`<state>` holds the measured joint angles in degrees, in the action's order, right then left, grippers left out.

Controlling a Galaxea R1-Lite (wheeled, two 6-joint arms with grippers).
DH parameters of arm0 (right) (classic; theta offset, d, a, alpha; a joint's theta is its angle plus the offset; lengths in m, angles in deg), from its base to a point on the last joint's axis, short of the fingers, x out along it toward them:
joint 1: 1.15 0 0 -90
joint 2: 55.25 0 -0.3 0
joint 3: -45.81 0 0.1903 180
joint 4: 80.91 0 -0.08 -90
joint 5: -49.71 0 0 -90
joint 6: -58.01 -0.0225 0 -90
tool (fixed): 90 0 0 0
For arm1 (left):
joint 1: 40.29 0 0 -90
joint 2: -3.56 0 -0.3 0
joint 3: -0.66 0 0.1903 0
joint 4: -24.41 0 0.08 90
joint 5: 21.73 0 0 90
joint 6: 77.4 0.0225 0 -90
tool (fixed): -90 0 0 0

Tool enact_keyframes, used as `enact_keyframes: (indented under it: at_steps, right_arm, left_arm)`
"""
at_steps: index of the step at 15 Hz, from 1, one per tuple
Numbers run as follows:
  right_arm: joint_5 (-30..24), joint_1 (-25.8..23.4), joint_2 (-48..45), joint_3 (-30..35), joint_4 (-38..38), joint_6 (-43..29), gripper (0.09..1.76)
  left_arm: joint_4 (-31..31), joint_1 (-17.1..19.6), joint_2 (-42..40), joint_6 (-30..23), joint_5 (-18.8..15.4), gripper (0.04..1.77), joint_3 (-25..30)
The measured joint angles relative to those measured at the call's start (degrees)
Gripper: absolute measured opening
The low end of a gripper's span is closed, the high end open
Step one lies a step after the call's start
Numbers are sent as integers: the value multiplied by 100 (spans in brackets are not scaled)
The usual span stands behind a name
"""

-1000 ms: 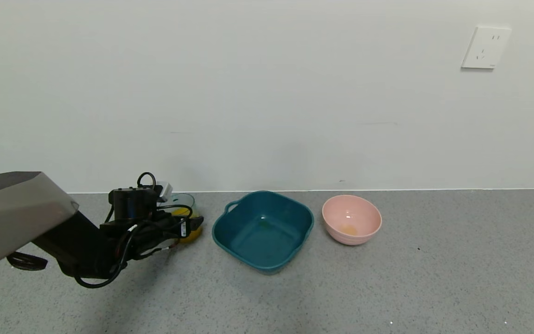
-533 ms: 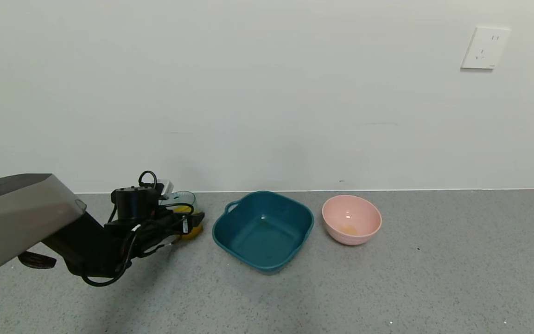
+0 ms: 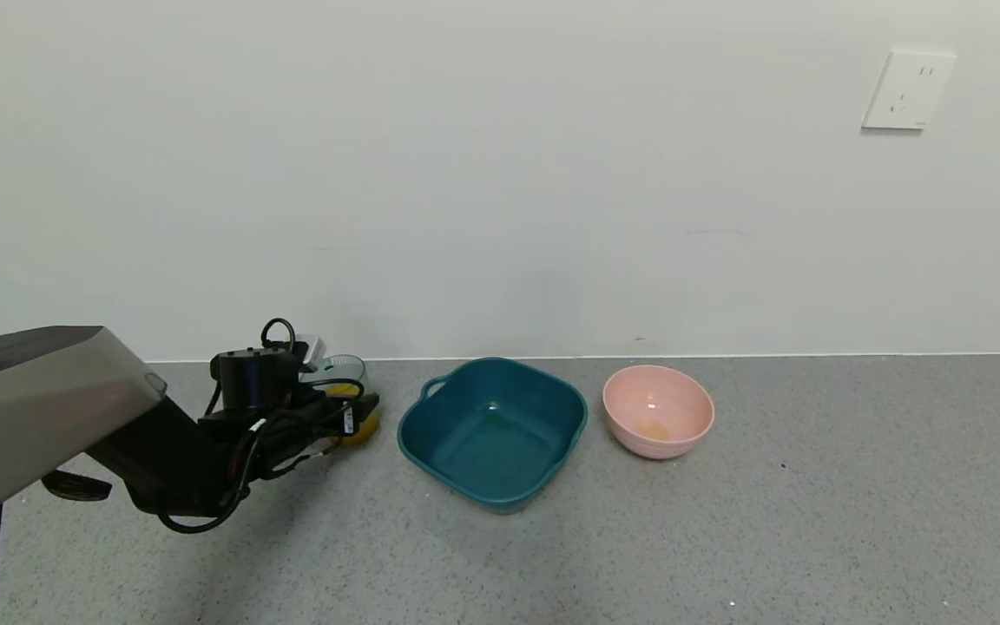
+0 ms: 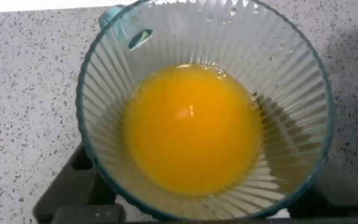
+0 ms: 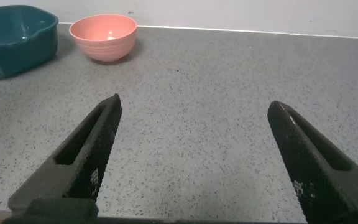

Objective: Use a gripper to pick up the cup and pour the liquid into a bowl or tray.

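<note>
Left end effector [image 3: 352,415] clamped on cup [image 3: 348,382] — teal basin [image 3: 493,431] just beside; right end effector [image 5: 194,158] spread apart.

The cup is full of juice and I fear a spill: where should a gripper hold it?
Grip the cup across its ribbed, tapering sides, coming in level from its left, as the left gripper does; its mouth is open and the liquid sits inside.

The left gripper [image 3: 352,417] reaches low at far left, fingers clamped on the cup [image 3: 345,392]; the right gripper [image 5: 194,158] hangs spread wide.
</note>
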<state>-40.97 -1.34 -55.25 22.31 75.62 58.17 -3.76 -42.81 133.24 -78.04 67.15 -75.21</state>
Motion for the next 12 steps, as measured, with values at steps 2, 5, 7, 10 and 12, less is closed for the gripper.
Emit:
enact_keyframes:
  at_steps: [2,5,7,10,12]
  right_arm:
    - [2,0,0,0,5,0,171]
    - [0,0,0,0,10,0,171]
    - [0,0,0,0,10,-2,171]
    - [0,0,0,2,7,2,171]
    - [0,0,0,0,10,-2,171]
  left_arm:
    - [6,0,11,-7,0,134,0]
    - [13,-4,13,-13,0,133,6]
    - [30,-4,-2,-10,-2,133,16]
    - [74,-1,-49,1,-4,133,30]
    - [122,-1,-88,6,-4,133,35]
